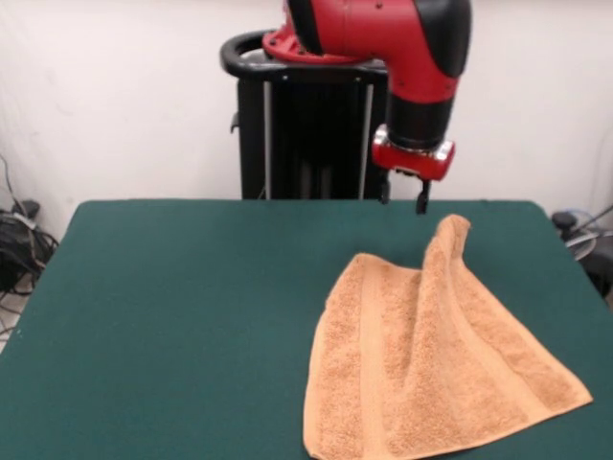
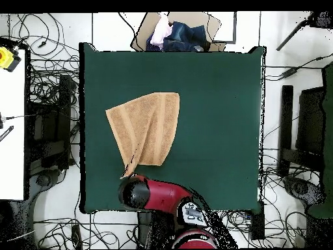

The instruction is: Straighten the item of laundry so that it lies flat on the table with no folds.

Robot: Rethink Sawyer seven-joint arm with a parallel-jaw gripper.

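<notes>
Front view: towel [image 1: 431,364] on table [image 1: 172,316], right of centre, stopping well short of the near edge; far corner peaked up in a ridge, rest spread with a fold down the middle. Gripper [image 1: 402,196] just beside that raised corner, not touching; fingers [image 1: 421,199] apart, holding nothing. Overhead view: towel [image 2: 144,130] left of centre on table [image 2: 214,117], tapering to a point just beside the arm's head [image 2: 133,193]; gripper itself hidden under arm.

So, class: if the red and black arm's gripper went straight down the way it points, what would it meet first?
Probably the dark green felt-topped table, just beside the raised peak of the light orange-tan terry-cloth towel; depth is unclear, so possibly the towel instead.
</notes>
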